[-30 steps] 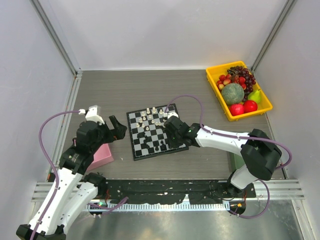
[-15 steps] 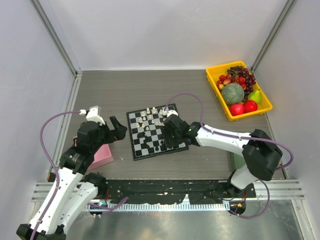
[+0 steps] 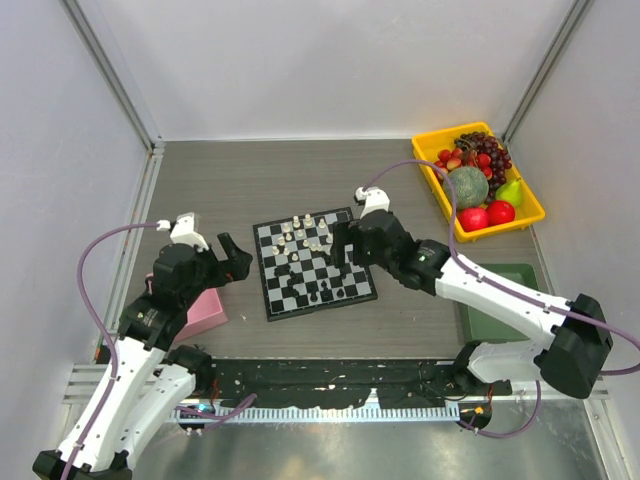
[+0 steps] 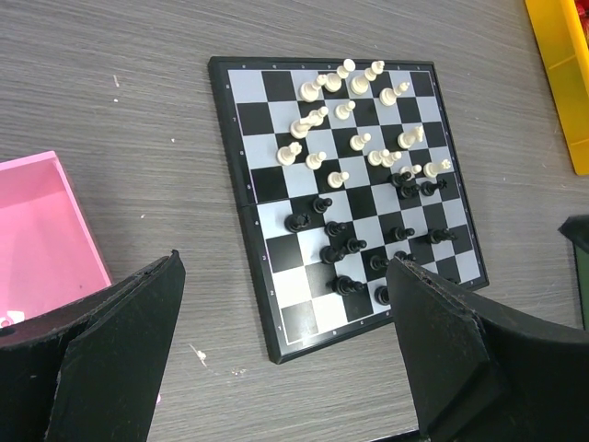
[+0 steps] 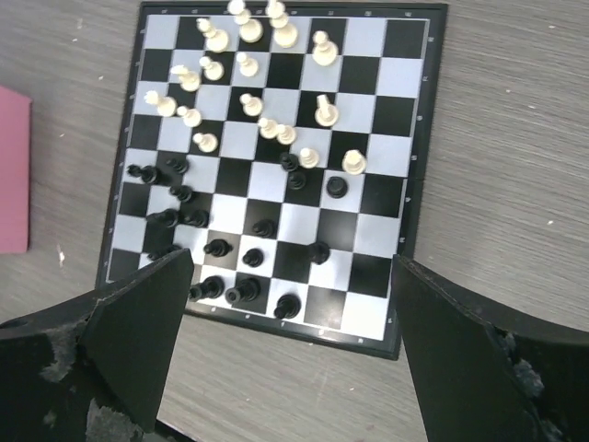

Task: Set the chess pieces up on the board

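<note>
Chess pieces (image 5: pixel 250 103) all sit on the board (image 3: pixel 262 272). It lies slightly turned at the middle of the top view, on the grey surface (image 3: pixel 220 180). No piece shows on the surface around it. I judge the job partly done: the colours are parted, but no ranks are formed.

Going left to right in the top view, a pink box (image 3: pixel 208 312) lies at lower left, near the board but apart from it. The left jaws hang between the two, wide apart and holding nothing. Next comes the board: small, black-and-white checkered, with a thin black border and a seam across its middle. The right jaws hang over its right edge, also wide and empty. In the right wrist view the two fingers frame the board with nothing between them.

In that view the white pieces (image 5: pixel 324 110) crowd the upper half, spread loosely over about four rows. The black pieces (image 5: pixel 318 250) fill the lower half, bunched toward the lower left. Three of the black ones stand close against the whites near the middle. The right-hand corner squares are bare.

Nearly every piece probably needs moving to a home square, in two straight rows per side. The pieces are large enough in the wrist views to tell pawns from taller pieces.
</note>
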You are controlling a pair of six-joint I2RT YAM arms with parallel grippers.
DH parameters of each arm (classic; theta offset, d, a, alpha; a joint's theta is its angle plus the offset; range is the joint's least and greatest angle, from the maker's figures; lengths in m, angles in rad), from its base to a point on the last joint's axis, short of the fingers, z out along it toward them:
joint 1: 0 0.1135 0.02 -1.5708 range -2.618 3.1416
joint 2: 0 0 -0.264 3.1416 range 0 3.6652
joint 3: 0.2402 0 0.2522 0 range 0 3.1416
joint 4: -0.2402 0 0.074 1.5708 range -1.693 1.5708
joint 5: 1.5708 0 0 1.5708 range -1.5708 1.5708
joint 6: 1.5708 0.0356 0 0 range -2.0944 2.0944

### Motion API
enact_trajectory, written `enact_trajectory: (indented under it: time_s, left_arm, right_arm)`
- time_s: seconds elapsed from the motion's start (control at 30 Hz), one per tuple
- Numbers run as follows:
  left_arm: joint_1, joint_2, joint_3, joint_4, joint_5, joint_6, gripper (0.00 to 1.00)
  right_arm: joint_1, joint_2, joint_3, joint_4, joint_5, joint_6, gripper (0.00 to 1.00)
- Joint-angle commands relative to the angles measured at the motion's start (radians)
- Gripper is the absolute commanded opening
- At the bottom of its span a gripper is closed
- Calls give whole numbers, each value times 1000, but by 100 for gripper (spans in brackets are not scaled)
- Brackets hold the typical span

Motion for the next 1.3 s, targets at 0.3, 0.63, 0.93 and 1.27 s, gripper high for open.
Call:
enact_trajectory:
  time_s: [0.3,0.63,0.93,1.27]
  left_arm:
    - [-3,3,17,16,-18,26,100]
    - [-3,17,12,17,-29,33,100]
    - [-3,26,9,20,-34,38,100]
    - [-3,27,8,16,-35,41,100]
  right_arm:
    - [-68,259,143,-118,-107,-23,66]
    - [-68,405,197,-129,-137,-30,52]
    - [-68,459,197,-126,-158,-37,43]
    - [-68,453,188,-124,-152,-45,19]
